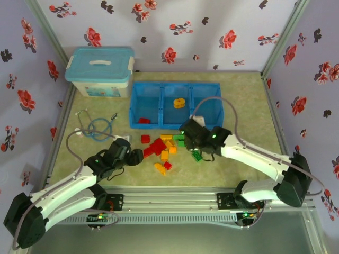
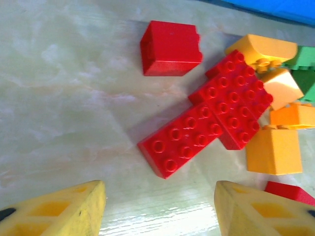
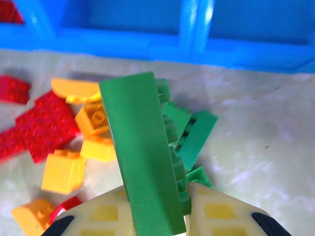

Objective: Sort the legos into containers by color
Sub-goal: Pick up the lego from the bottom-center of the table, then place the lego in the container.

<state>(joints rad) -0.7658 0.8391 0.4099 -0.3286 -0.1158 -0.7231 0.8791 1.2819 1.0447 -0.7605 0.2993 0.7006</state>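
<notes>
A long green studded lego [image 3: 142, 162] sits pinched in my right fingers [image 3: 221, 214]; left fingers [image 2: 64, 209] hang spread above red legos [image 2: 231, 105].

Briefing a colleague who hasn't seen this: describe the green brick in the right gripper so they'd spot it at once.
Find the blue tray, then the brick pile in front of it. At the pile's right edge, the right gripper pinches a long green brick, the only one held between yellow fingers; the other greens lie loose.
</notes>
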